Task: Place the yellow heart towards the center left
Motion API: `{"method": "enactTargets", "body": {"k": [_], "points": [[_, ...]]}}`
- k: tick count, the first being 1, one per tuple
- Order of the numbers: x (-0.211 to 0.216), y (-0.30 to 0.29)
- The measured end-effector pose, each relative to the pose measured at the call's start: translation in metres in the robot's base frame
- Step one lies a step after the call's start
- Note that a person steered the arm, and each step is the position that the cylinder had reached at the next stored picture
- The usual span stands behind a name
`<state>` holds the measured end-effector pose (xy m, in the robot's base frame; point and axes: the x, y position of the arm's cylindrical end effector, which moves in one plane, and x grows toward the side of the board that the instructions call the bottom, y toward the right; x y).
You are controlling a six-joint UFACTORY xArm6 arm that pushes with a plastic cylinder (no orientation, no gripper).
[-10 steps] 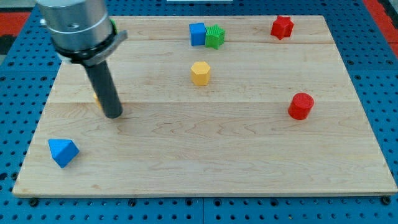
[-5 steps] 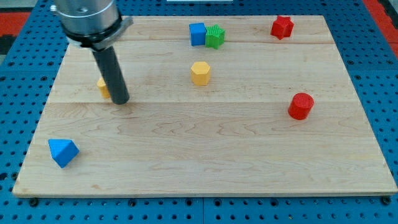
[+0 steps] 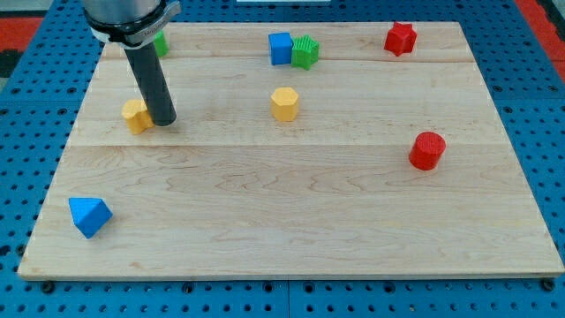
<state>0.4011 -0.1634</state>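
Blue triangular block (image 3: 88,215) lies near the tabletop's (image 3: 291,212) bottom-left corner, well apart from all else. Yellow heart (image 3: 135,116) sits at the view's left, somewhat above mid-height. My tip (image 3: 163,121) stands just beside it on its right, touching or nearly so. No fingers exist on this rig; the arm ends in a plain rod. A green block (image 3: 161,41) shows partly behind the rod at top left.

Further right: yellow hexagonal block (image 3: 284,103), blue cube (image 3: 281,48) touching green block (image 3: 305,51), red star-like block (image 3: 400,38), red cylinder (image 3: 427,150).

Judgement: the push appears in its final stage. The heart is close to centre left; any remaining move calls for a short nudge downward in the view.
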Motion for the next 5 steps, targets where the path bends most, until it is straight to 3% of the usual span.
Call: {"method": "enactTargets", "body": {"k": [5], "points": [[0.000,-0.019]]}}
